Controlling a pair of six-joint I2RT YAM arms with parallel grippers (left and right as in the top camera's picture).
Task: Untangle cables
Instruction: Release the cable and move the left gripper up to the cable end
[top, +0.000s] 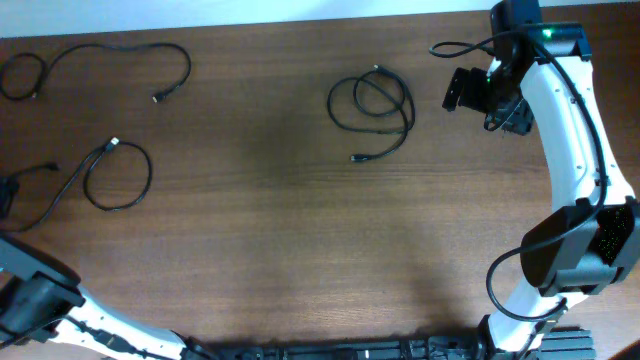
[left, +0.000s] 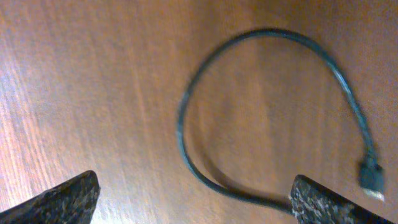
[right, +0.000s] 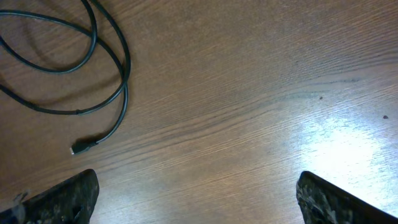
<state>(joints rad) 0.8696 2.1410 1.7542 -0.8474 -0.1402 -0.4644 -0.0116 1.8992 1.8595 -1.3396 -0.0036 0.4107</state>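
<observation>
Three black cables lie apart on the brown table (top: 260, 240). One long cable (top: 100, 55) is at the back left. One looped cable (top: 118, 178) is at the left; its loop (left: 261, 93) and plug (left: 371, 177) show in the left wrist view. One coiled cable (top: 375, 105) is at the back centre; its loops (right: 93, 68) and plug (right: 81, 148) show in the right wrist view. My left gripper (left: 199, 205) is open just above the looped cable, whose strand runs next to the right finger. It sits at the frame's left edge (top: 5, 195) overhead. My right gripper (top: 465, 90) is open and empty, right of the coil.
The right arm (top: 575, 150) reaches along the table's right side. Its own black lead (top: 460, 47) loops at the back right. The left arm's base link (top: 40, 300) is at the front left corner. The table's far edge runs along the top.
</observation>
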